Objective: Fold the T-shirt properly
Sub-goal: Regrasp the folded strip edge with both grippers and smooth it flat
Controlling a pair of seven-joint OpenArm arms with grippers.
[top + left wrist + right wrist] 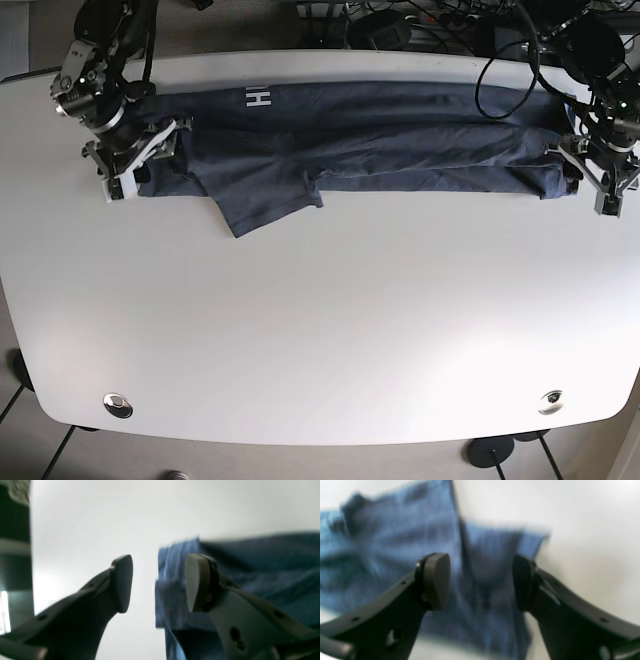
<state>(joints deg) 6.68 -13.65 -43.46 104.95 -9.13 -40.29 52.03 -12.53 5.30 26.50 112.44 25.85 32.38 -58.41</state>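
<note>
A dark blue T-shirt (380, 140) lies folded into a long band across the far side of the white table (320, 320). One sleeve (265, 205) sticks out toward the front. My left gripper (592, 185) is open at the shirt's right end; in the left wrist view its jaws (158, 582) straddle the cloth's edge (262, 562), one finger over the fabric, the other over bare table. My right gripper (138, 165) is open at the shirt's left end; in the right wrist view it (481, 581) hovers over a blurred corner of the cloth (382, 542).
Cables and dark equipment (420, 20) crowd the table's far edge. Two round metal fittings (118, 403) (550, 401) sit near the front corners. A dark upright object (15, 555) shows at the left of the left wrist view.
</note>
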